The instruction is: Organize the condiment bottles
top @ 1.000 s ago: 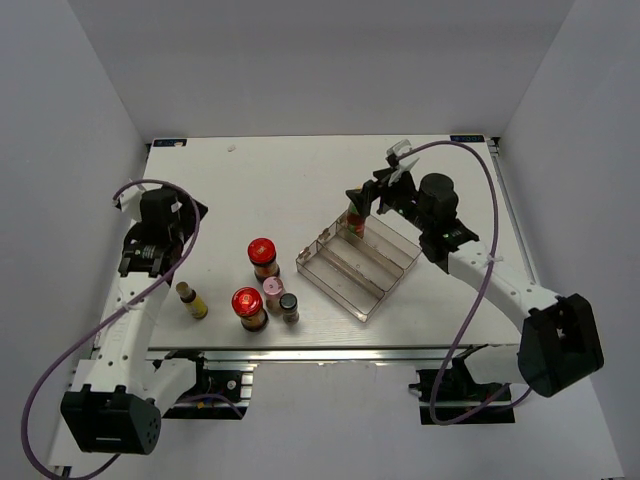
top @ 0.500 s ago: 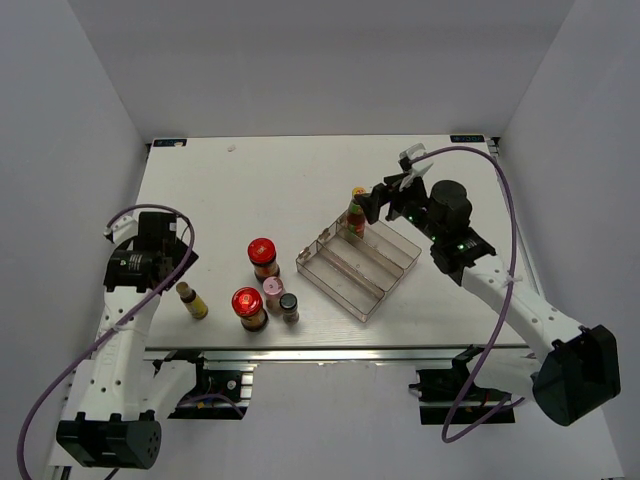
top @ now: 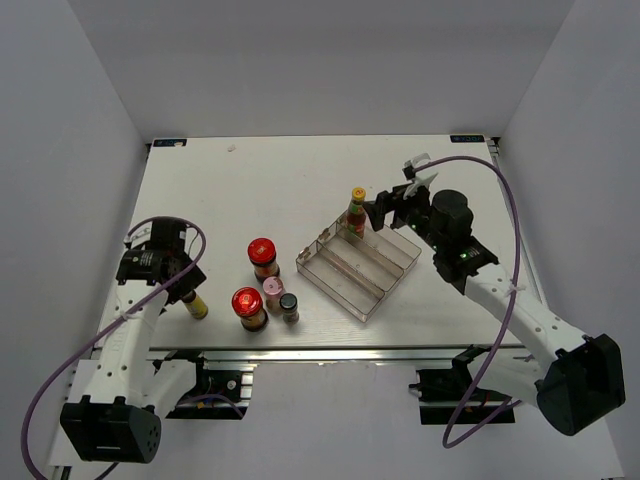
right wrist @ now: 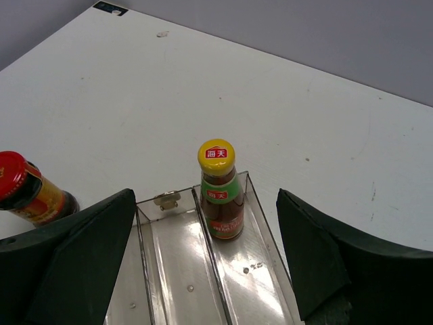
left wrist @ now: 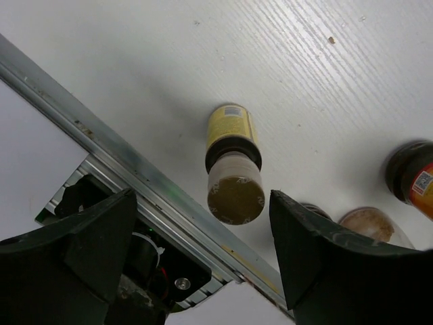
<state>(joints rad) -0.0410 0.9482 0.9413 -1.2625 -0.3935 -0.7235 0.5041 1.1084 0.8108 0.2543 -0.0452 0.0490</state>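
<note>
The clear stepped tray (top: pixel 358 262) was pictured holding one yellow-capped sauce bottle (right wrist: pixel 220 193) upright in its far corner, with the right gripper (top: pixel 385 208) spread open and empty just beside it. Five items were judged left to be moved from the table (top: pixel 260 190): red-lidded jars (top: pixel 263 257), a brown-capped bottle (left wrist: pixel 232 172) framed untouched between the parted fingers of the empty left gripper (top: pixel 183 288), a pink-capped shaker (top: pixel 274 293) and a dark-capped spice jar (top: pixel 289 306).

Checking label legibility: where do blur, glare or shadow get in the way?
Right wrist: sauce bottle sharp, cap print readable, glints on the tray floor. Left wrist: yellow bottle clear, fingers dark and featureless. Top view: even light, labels too small.
</note>
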